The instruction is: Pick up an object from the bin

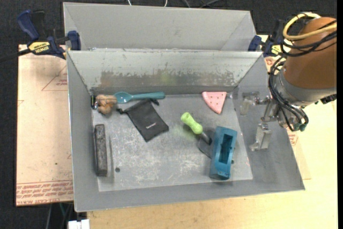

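Closest to the front of the grey bin [177,193] is a blue plastic block [223,153] with a slot cut in its top. It lies on the floor of the bin, over on the right side. Touching its left edge is a little tool with a green handle [191,123] and a dark head.

Farther back, a pink wedge [214,101] that looks like a toy melon slice sits by the back wall. A teal spoon [136,96] lies along that same wall, with a small brown lump [105,105] at its left end. A flat black pouch [148,120] lies just in front of the spoon. A long dark grey bar [100,149] lies by the left wall, just in front of the brown lump.

The job looks like it has hardly started. Every thing is lying flat in the bin and nothing is lifted up. The picking and the lifting are both left to do.

The gripper [261,142] hangs over the sloping right wall of the bin, where the metal is bare. The blue block is the nearest thing to it, a bit to its left, but they are not touching. I cannot tell if the gripper is open or closed. It does not seem to be holding anything, and it is not touching any toy.
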`<control>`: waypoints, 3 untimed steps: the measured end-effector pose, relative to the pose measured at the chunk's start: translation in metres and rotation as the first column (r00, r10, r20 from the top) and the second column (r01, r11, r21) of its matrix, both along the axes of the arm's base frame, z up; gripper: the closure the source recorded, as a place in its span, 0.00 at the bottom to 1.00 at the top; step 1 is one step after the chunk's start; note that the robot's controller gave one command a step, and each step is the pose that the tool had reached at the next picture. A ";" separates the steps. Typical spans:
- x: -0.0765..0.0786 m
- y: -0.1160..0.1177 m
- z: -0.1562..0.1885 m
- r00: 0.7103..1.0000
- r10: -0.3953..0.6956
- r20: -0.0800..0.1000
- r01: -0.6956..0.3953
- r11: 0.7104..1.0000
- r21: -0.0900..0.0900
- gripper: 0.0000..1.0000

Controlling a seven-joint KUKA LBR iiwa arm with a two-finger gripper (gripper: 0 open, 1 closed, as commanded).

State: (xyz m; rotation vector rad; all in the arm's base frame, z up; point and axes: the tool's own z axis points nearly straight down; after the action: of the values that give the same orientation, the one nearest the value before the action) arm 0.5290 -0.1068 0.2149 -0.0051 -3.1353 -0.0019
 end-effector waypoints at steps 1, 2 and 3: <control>0.002 0.000 0.004 1.000 0.003 0.007 -0.003 1.000 -0.001 0.00; 0.001 0.008 -0.049 0.975 0.223 0.014 -0.223 0.975 -0.004 0.00; -0.013 0.019 -0.071 0.867 0.498 0.007 -0.498 0.867 0.000 0.00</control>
State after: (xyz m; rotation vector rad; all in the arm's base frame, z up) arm 0.5163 -0.0876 0.1434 0.8050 -3.0369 -0.0023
